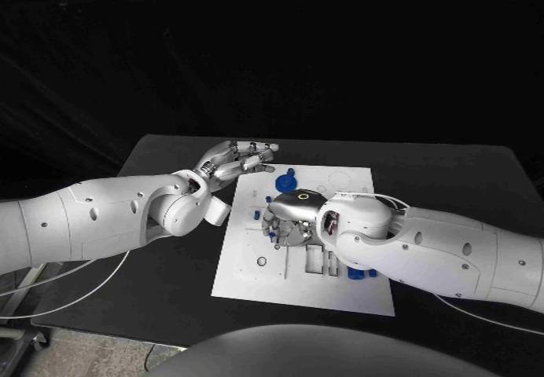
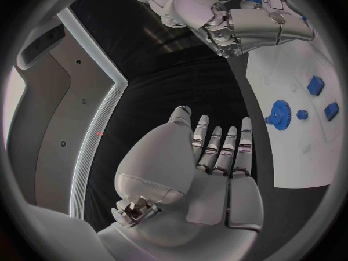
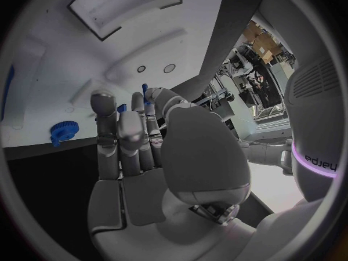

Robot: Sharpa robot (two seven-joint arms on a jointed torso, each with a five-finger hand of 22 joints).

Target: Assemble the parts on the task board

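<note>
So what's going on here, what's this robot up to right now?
It is working at a white task board that carries small blue parts. The right hand is down over the middle of the board among the parts; whether it holds one cannot be told. The left hand hangs open beside the board's far left corner, holding nothing. A blue gear sits near the board's far edge, and more blue parts lie by the right arm.
</note>
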